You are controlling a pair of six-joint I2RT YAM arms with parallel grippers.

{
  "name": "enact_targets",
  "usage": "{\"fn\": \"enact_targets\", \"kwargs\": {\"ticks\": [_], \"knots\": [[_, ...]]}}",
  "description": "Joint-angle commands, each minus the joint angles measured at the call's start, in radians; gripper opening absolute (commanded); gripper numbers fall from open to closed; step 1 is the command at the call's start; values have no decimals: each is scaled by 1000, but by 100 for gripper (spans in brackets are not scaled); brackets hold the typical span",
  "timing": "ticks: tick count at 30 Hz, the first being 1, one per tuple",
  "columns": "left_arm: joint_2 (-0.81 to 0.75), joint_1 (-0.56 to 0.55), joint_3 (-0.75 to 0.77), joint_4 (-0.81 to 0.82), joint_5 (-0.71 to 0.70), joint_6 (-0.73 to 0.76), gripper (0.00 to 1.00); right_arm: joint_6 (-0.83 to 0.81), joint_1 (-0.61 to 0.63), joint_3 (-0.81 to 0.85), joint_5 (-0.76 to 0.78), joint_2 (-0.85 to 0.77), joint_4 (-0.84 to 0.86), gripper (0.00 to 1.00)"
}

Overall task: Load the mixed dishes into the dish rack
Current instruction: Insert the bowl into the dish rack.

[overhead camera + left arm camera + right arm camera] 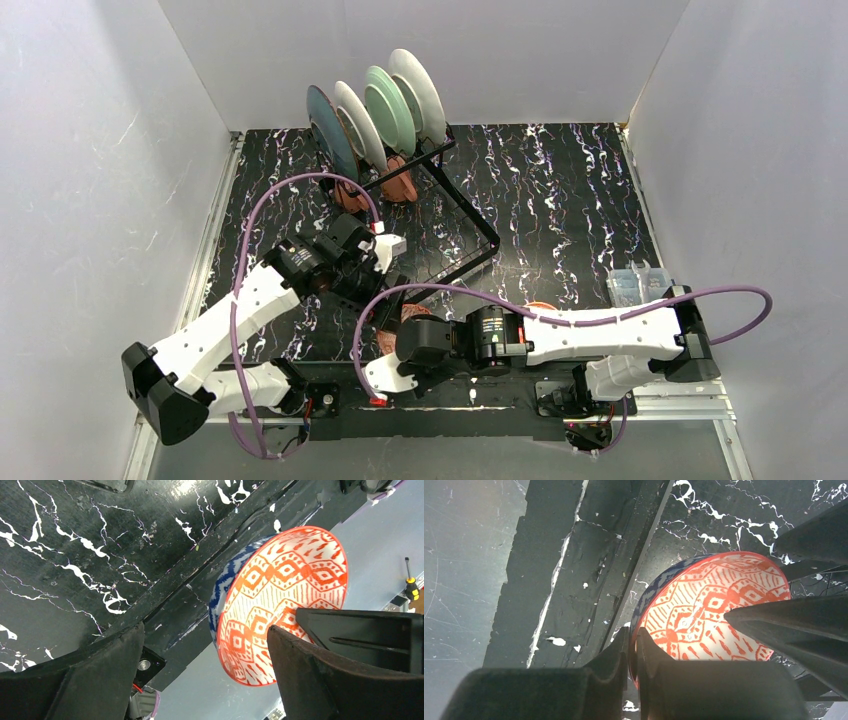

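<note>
Top: four plates [390, 105] stand in the rack [470, 240], while a bowl [408, 315] hangs at the near table edge, outside it. Left wrist: the left gripper [205, 635] gapes just short of that bowl. Right wrist: the right gripper [634, 645] pinches its rim, likely a handover, so the left must next close on the free rim.

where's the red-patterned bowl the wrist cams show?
The small red-patterned bowl is pinched by its rim in the right gripper, near the black marbled table's front edge, left of centre in top view, with the open left gripper beside it.
</note>
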Motion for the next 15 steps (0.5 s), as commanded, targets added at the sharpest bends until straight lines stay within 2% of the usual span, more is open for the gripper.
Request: {"fn": "enact_targets", "kwargs": {"ticks": [1, 7, 15], "knots": [[13, -11, -22, 2, -2, -5, 86, -12, 21, 65, 33, 10, 5, 1], [24, -13, -39, 5, -5, -5, 56, -16, 29, 66, 43, 21, 5, 1], [66, -22, -48, 30, 32, -15, 25, -20, 35, 55, 65, 7, 21, 1]]}}
